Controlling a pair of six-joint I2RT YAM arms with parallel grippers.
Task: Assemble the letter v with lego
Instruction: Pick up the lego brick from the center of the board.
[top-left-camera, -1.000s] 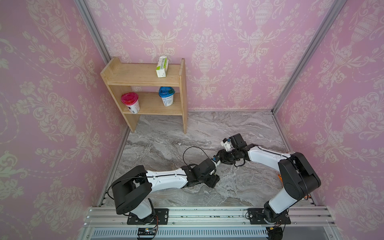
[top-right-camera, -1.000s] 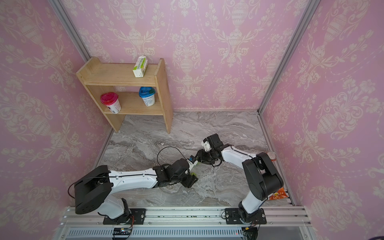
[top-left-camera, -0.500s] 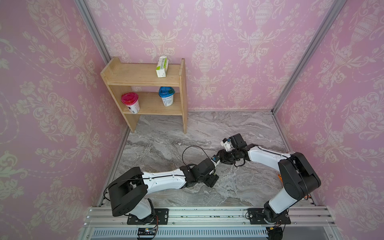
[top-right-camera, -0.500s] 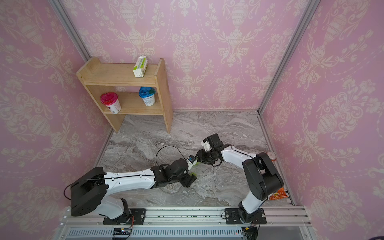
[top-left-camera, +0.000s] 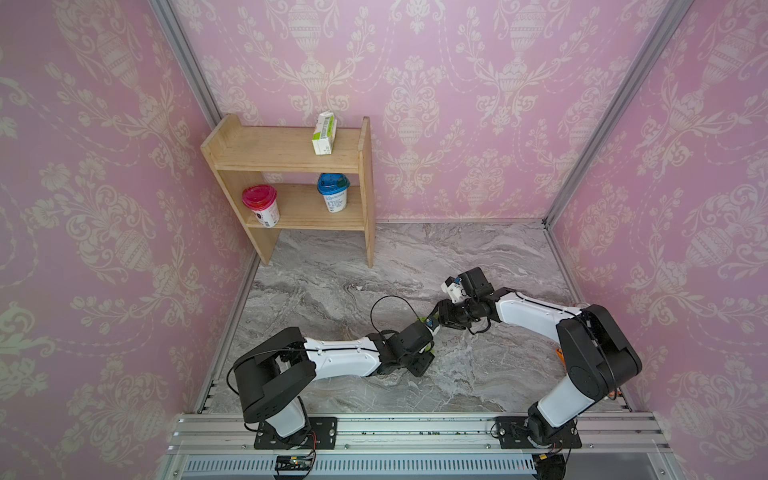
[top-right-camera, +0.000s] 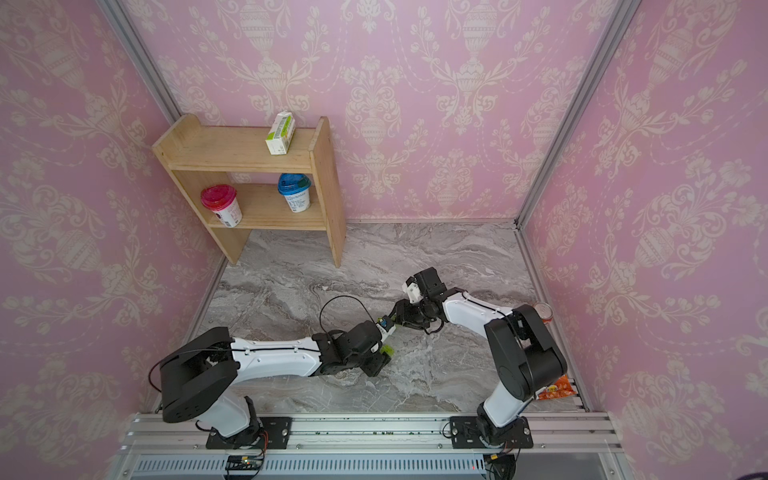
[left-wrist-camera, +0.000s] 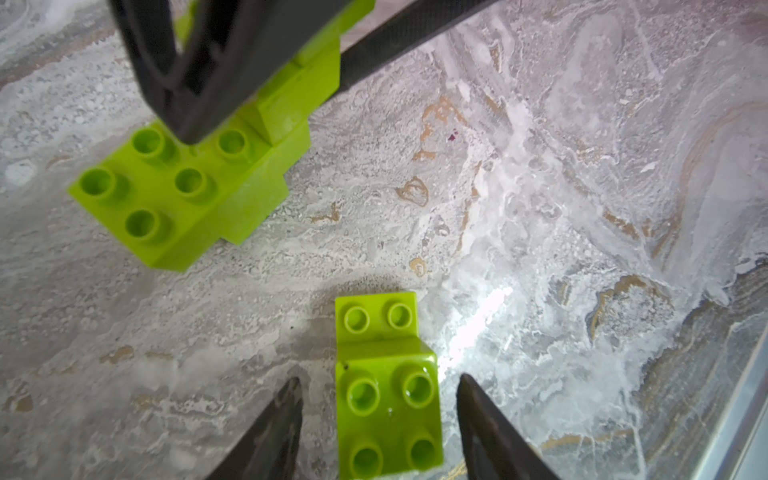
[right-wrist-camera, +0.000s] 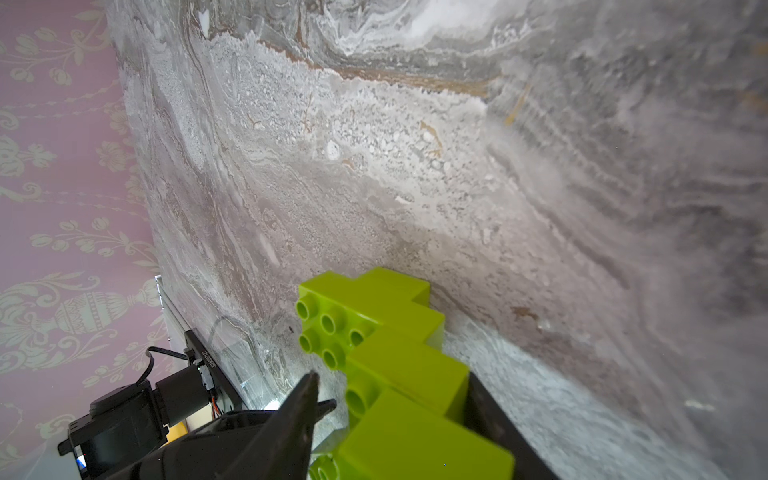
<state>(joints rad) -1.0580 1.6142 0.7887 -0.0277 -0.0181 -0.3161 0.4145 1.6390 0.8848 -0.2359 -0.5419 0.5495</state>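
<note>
The lego is lime green. My right gripper (right-wrist-camera: 390, 382) is shut on a stepped piece of several joined bricks (right-wrist-camera: 395, 361), held tilted with its low end (left-wrist-camera: 187, 187) at the marble table. A smaller piece of two joined bricks (left-wrist-camera: 386, 395) lies on the table between the fingers of my left gripper (left-wrist-camera: 378, 378). That gripper is open, with a gap on each side of the piece. In both top views the two grippers (top-left-camera: 428, 357) (top-right-camera: 386, 322) meet at the table's middle, with a bit of green (top-right-camera: 387, 351) showing. A finished letter v is not to be seen.
A wooden shelf (top-left-camera: 291, 153) stands at the back left with a red-lidded cup (top-left-camera: 260, 205), a blue-lidded cup (top-left-camera: 333, 197) and a small carton (top-left-camera: 324, 133). A can (top-right-camera: 543, 311) and an orange packet (top-right-camera: 555, 390) lie by the right wall.
The left arm has shifted slightly while its gripper stays low at the same spot. The right arm has not moved.
</note>
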